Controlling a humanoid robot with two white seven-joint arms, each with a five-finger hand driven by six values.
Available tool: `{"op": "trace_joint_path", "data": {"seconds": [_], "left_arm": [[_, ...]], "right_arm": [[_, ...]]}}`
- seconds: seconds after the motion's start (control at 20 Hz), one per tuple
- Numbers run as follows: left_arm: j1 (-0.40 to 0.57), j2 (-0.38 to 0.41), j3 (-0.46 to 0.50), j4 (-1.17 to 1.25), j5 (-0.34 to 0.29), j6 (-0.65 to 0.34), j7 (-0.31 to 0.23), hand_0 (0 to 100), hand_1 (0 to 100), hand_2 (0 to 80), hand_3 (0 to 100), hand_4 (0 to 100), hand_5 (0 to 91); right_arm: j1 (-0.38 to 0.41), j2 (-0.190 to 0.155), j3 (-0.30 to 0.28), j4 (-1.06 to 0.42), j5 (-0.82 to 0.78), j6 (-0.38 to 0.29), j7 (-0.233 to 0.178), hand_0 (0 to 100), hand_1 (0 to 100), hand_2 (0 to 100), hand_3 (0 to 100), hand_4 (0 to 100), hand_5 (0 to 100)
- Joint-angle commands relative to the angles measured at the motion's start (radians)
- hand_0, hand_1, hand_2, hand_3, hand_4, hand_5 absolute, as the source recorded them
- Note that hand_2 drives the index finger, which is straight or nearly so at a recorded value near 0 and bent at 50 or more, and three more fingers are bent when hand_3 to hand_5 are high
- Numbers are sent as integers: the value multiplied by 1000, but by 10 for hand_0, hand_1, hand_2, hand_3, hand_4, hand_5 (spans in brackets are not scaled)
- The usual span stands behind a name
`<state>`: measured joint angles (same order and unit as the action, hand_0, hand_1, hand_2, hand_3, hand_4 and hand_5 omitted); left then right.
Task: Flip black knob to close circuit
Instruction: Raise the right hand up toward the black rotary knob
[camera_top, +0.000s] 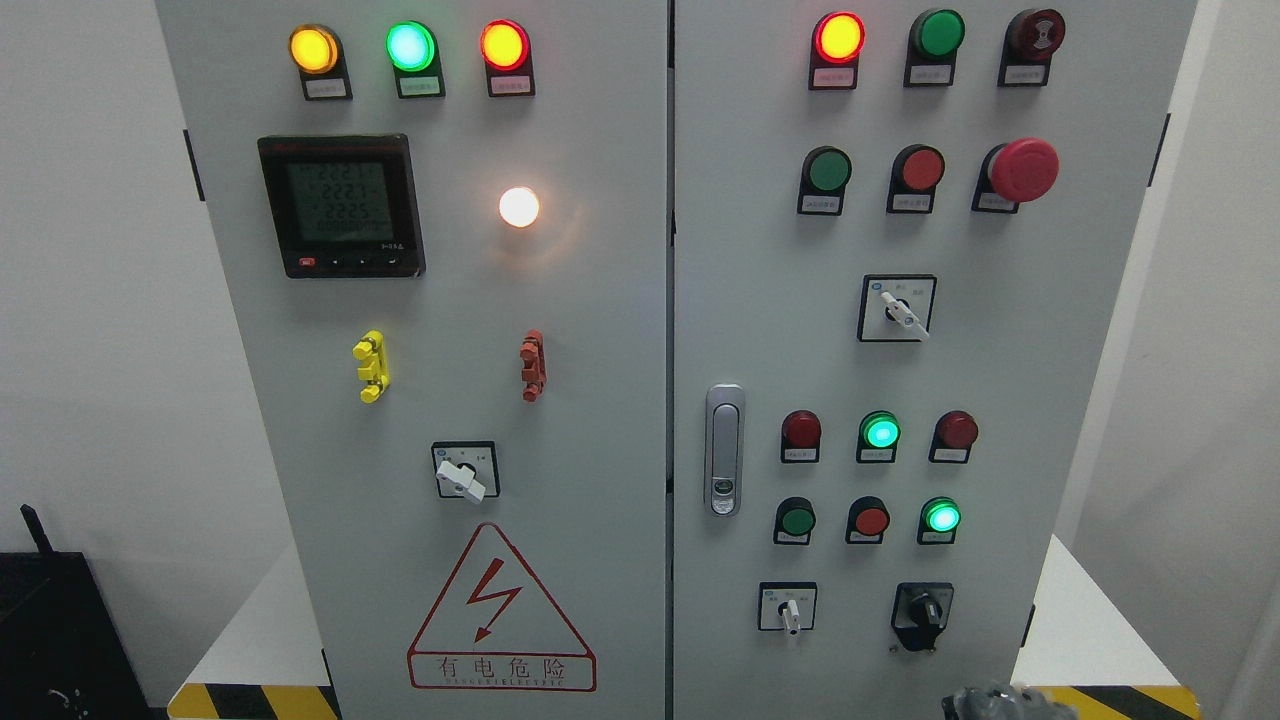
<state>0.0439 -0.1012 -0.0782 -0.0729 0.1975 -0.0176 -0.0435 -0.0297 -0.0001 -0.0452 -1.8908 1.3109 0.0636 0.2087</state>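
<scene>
The black knob (922, 612) sits at the lower right of the grey cabinet's right door (1000, 360), its handle tilted toward the upper right. Only the top of my right hand (1003, 703) shows, at the bottom edge just below and right of the knob and apart from it. My left hand is out of sight.
Left of the black knob is a white selector switch (789, 610). Above it are red and green buttons and lamps, two lit green (941, 517). The door handle (724, 450) lies near the centre seam. The left door carries a meter (342, 205) and a warning triangle (498, 610).
</scene>
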Motion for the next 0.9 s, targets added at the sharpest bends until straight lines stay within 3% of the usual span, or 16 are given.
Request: {"op": "trace_joint_path", "data": {"seconds": [0.0,0.4,0.85], "left_arm": [[1,0,0,1,0,-1,1,120,556,0,0,0,0],[1,0,0,1,0,-1,1,120,556,0,0,0,0],[1,0,0,1,0,-1,1,120,556,0,0,0,0]], "right_arm": [[-47,-6,-45,93,-5,-2,-3,0,0,948,1000,858,817],[-91,-29,-74,130,-36,1,0,0,0,948,1000,855,816],[-125,-29,-79,171,-39,2,0,0,0,948,1000,853,815]]}}
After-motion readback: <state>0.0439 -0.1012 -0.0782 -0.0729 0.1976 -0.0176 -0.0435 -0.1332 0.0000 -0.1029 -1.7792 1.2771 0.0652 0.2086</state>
